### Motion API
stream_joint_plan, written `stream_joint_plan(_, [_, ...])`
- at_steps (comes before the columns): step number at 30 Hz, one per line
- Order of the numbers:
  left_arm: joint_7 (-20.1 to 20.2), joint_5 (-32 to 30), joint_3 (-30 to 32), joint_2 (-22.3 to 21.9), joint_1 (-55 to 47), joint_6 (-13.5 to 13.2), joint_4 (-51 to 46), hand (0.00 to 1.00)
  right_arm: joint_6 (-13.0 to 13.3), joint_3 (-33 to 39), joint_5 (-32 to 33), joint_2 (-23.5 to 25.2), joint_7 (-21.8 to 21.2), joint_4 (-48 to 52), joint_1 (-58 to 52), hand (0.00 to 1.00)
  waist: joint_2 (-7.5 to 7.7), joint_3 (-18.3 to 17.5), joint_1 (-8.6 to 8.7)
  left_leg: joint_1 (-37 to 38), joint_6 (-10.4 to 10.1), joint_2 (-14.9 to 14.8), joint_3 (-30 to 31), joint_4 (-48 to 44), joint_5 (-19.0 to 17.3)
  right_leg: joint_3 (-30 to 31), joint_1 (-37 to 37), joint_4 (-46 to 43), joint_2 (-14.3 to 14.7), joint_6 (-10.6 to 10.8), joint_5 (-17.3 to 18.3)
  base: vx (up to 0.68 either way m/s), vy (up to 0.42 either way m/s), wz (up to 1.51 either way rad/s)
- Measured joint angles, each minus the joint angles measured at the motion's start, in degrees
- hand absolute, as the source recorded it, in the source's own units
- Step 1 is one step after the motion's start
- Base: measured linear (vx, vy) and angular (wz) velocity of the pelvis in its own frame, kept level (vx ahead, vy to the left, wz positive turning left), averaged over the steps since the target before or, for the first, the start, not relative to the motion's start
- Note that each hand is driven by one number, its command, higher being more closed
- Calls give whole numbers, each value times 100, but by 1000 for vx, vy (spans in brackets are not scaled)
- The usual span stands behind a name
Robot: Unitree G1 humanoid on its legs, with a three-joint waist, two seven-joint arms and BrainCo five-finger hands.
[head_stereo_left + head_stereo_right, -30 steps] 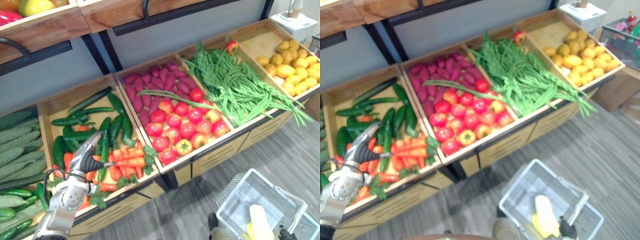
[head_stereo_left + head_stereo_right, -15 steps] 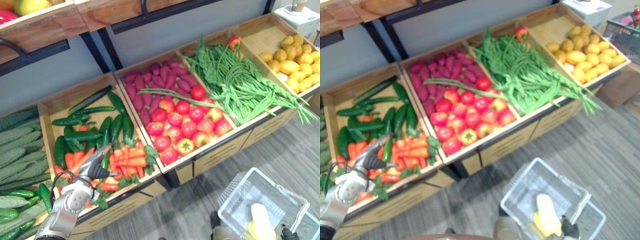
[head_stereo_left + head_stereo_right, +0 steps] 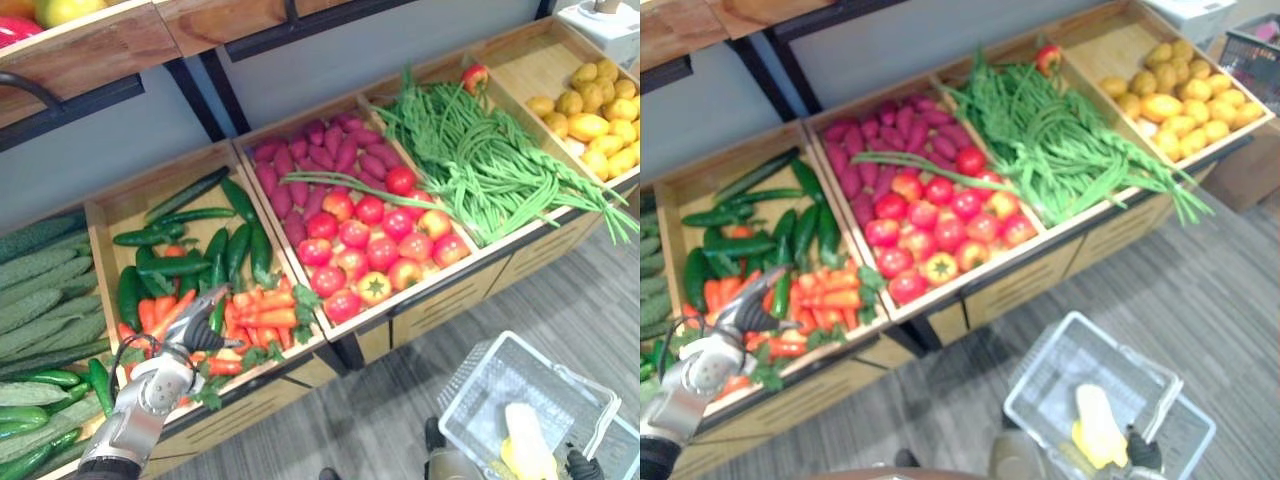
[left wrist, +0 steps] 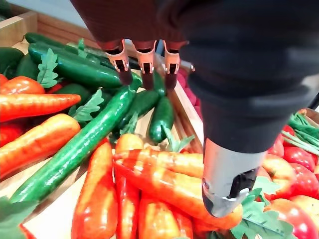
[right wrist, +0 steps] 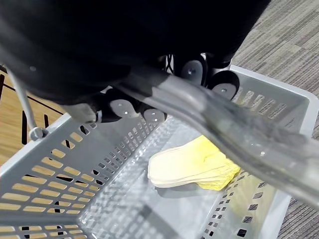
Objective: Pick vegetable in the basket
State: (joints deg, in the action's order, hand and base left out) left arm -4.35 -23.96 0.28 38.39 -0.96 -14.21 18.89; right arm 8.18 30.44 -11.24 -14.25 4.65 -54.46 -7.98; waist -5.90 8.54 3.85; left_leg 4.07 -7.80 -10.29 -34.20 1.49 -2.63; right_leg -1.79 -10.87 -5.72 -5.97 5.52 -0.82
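Several carrots (image 3: 262, 318) lie at the front of the crate (image 3: 122, 205) in the lower left, next to cucumbers (image 3: 232, 250). Over them hovers the left hand (image 3: 185, 340), its fingers (image 4: 144, 62) straight and well apart from the thumb (image 4: 229, 179), holding nothing; whether the tips touch a carrot is unclear. At the lower right, the right hand (image 5: 124, 107) has its fingers curled round the handle (image 5: 239, 134) of the grey basket (image 3: 480, 390), which holds a white and yellow napa cabbage.
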Motion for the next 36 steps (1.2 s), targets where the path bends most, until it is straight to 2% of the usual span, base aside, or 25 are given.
stream_joint_plan(2, [-14, -166, -3, -20, 134, 77, -1, 0, -9, 0, 0, 0, 2, 22, 3, 100, 19, 61, -12, 0, -3, -8, -36, -2, 2, 19, -17, -13, 6, 0, 1, 6, -9, -4])
stream_joint_plan(4, [-68, -211, -3, -110, 245, 110, -1, 0, -14, 1, 0, 0, 2, 61, 6, 100, 49, 81, -101, -21, -4, -3, -133, -5, 1, 95, -104, -58, 14, 0, 1, -1, -10, -13])
stream_joint_plan(9, [-194, -218, -17, -366, 565, 240, -4, 0, -44, 0, 0, 24, 2, 116, 168, 100, 163, 266, -102, -184, -4, -8, -192, -81, 1, 173, -304, -151, 9, -1, 0, -2, -16, -6])
stream_joint_plan(16, [-206, -223, -112, -513, 713, 294, -5, 0, -51, -6, -3, 30, 4, 237, 176, 100, 185, 402, -117, -200, -9, -13, -311, -89, -4, 250, -402, -205, 30, -1, 0, 4, -9, -7])
stream_joint_plan(23, [-206, -347, -117, -735, 798, 315, -6, 0, -66, 9, -3, 29, 9, 306, 179, 100, 202, 425, -224, -311, -11, -32, -448, -164, -18, 360, -563, -252, 49, -1, -2, 1, -15, -7])
stream_joint_plan(32, [-206, -418, -126, -736, 832, 380, -6, 0, -90, 0, -3, 27, 11, 381, 224, 100, 242, 555, -243, -376, -16, -37, -454, -173, -22, 361, -619, -255, 47, -1, -3, 0, 0, 0])
stream_joint_plan(36, [-206, -446, -123, -737, 871, 487, -6, 0, -130, -1, -5, 24, 11, 456, 263, 100, 240, 603, -248, -422, -16, -37, -516, -176, -22, 396, -704, -275, 57, -1, -3, 15, -6, -5])
